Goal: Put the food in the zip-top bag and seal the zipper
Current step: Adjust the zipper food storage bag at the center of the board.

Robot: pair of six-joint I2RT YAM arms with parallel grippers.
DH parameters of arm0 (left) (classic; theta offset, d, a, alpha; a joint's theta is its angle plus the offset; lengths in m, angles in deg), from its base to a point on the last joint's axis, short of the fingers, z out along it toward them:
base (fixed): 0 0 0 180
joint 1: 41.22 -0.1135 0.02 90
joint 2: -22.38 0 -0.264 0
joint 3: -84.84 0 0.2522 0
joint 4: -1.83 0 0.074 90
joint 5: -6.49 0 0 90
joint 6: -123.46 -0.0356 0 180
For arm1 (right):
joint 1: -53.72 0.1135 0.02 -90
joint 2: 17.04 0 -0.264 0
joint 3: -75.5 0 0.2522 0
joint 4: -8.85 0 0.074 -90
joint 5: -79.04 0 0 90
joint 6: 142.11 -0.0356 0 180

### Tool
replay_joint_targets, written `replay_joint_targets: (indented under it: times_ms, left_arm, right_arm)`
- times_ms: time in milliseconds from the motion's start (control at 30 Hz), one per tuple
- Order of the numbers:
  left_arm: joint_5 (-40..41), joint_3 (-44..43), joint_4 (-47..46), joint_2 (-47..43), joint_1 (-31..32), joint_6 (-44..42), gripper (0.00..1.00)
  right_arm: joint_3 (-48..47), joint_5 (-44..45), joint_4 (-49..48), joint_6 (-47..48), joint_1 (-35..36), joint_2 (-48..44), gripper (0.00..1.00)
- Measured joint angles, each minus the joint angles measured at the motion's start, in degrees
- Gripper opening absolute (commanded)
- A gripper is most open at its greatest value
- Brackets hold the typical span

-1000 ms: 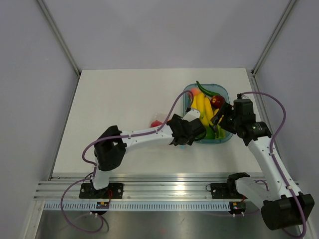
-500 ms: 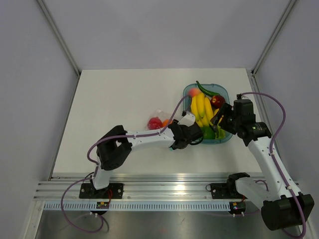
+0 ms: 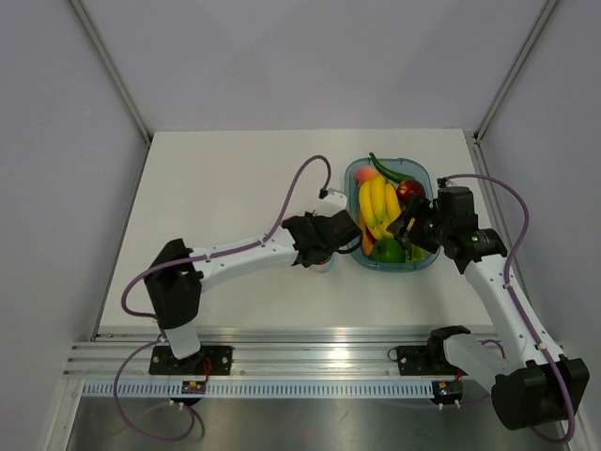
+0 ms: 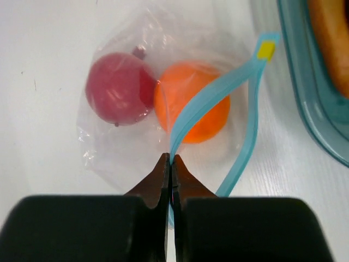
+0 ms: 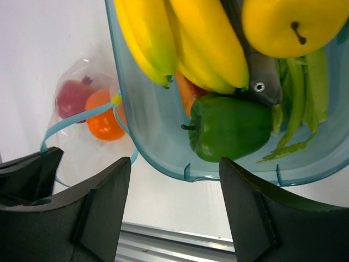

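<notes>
The zip-top bag [image 4: 109,147] stands on the white table just left of the tray. Inside it sit a red fruit [image 4: 116,88] and an orange fruit [image 4: 199,112]; both also show in the right wrist view, the red fruit [image 5: 72,97] beside the orange fruit [image 5: 102,123]. A yellow round fruit [image 5: 292,22] rests in the tray. My left gripper [image 4: 171,164] is shut on the light blue zipper [image 4: 210,98], whose two strips stand apart further along. In the top view the left gripper [image 3: 317,246] covers the bag. My right gripper [image 5: 174,218] hangs open over the tray's near rim, holding nothing.
The blue-tinted tray [image 3: 421,264] holds bananas [image 3: 377,205], a green pepper [image 5: 234,128], green chilies [image 3: 390,170] and a red item [image 3: 410,191]. The tray's rim [image 4: 305,103] lies close to the right of the bag. The aluminium rail [image 3: 310,348] runs along the near edge.
My left gripper has swung left off the tray's edge to the bag and closed on the zipper strip. The right arm has shifted only slightly.
</notes>
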Motion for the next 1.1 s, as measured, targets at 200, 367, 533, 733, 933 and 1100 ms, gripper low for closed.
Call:
replay_joint_targets:
  times_ms: [200, 367, 533, 733, 933, 1100]
  left_arm:
    - [-10.3, 0.2, -1.2, -9.9, -6.6, -1.9, 0.0]
    - [-19.0, 0.3, -2.7, -12.5, -12.3, -2.2, 0.0]
    - [-25.0, 1.7, -3.8, -13.0, -14.9, -2.0, 0.0]
    - [-28.8, 1.9, -4.4, -13.0, -15.2, -1.0, 0.0]
    - [-30.6, 1.9, -4.9, -13.0, -15.4, -0.3, 0.0]
    - [-31.2, 1.9, -4.9, -13.0, -15.6, 0.1, 0.0]
  right_arm:
    - [0.3, -4.0, -2.8, -1.2, 2.6, 1.4, 0.74]
    - [-0.7, -3.4, -5.2, -3.3, 13.9, 4.7, 0.74]
    - [-1.1, -2.0, -7.4, -5.7, 20.6, 7.9, 0.74]
    - [-1.1, 0.6, -9.1, -8.6, 25.0, 8.9, 0.74]
    - [-1.1, 3.0, -11.9, -12.0, 28.3, 12.4, 0.68]
    - [-1.0, 5.0, -12.8, -13.5, 29.4, 16.1, 0.6]
